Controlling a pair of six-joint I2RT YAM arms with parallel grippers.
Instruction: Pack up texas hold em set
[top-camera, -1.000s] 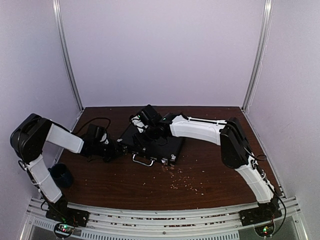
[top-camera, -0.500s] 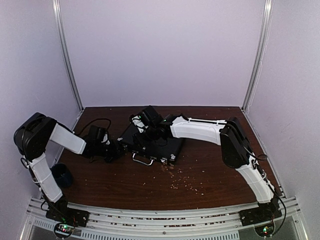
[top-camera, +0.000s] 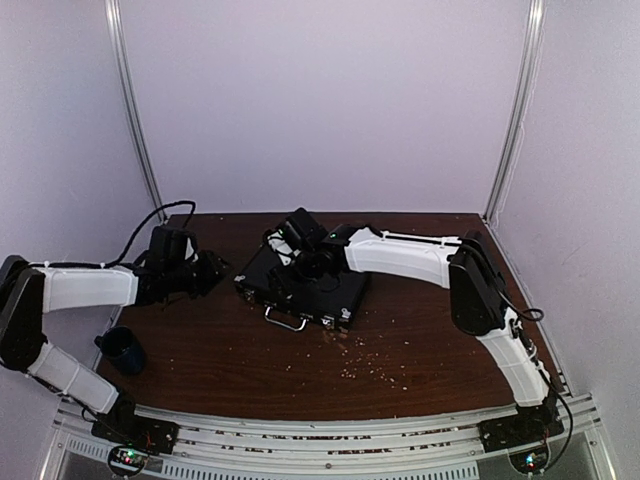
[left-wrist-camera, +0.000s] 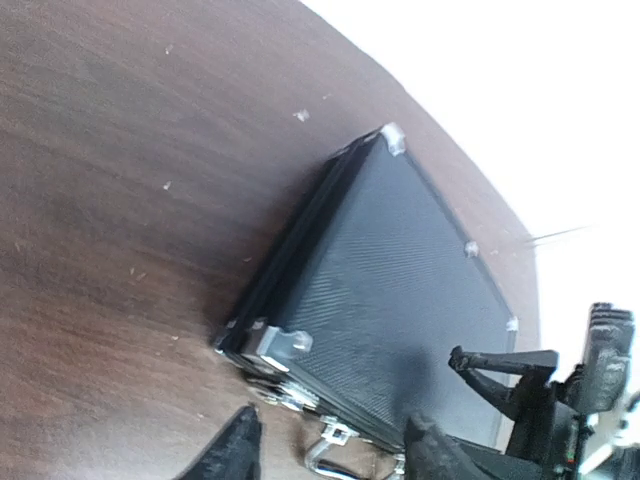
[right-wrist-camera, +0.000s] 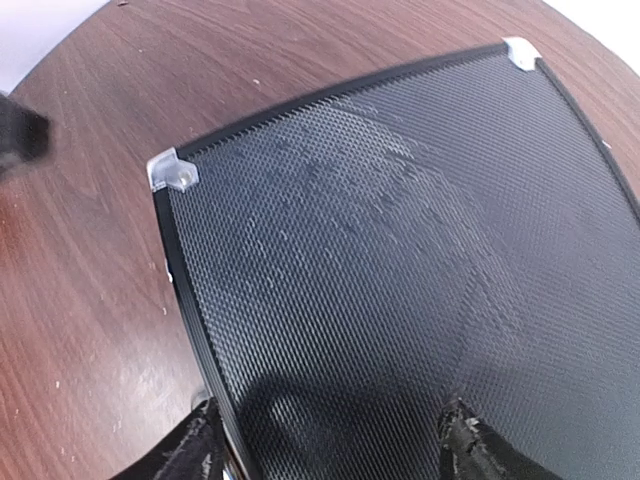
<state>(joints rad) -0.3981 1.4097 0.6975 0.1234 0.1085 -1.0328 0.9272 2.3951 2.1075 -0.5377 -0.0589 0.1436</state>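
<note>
The texas hold em set's black case (top-camera: 318, 292) lies closed on the brown table, silver corners and handle (top-camera: 287, 321) facing the near side. Its chips, cards, buttons and dice are hidden. My right gripper (top-camera: 303, 266) hovers over the lid, open. In the right wrist view the textured lid (right-wrist-camera: 400, 250) fills the frame; the right gripper (right-wrist-camera: 330, 450) has one finger past the lid's left edge and one above it. My left gripper (top-camera: 207, 270) is left of the case, apart from it, open and empty. In the left wrist view the left gripper (left-wrist-camera: 335, 460) faces the case (left-wrist-camera: 400, 280).
A dark blue mug (top-camera: 123, 350) stands at the near left beside the left arm. Pale crumbs (top-camera: 360, 362) lie scattered on the table in front of the case. Cables trail behind both wrists. Purple walls close in the back and sides.
The left arm has drawn back to the left, away from the case's corner, and its jaws have opened. The right gripper has spread a little wider and stays over the lid.
</note>
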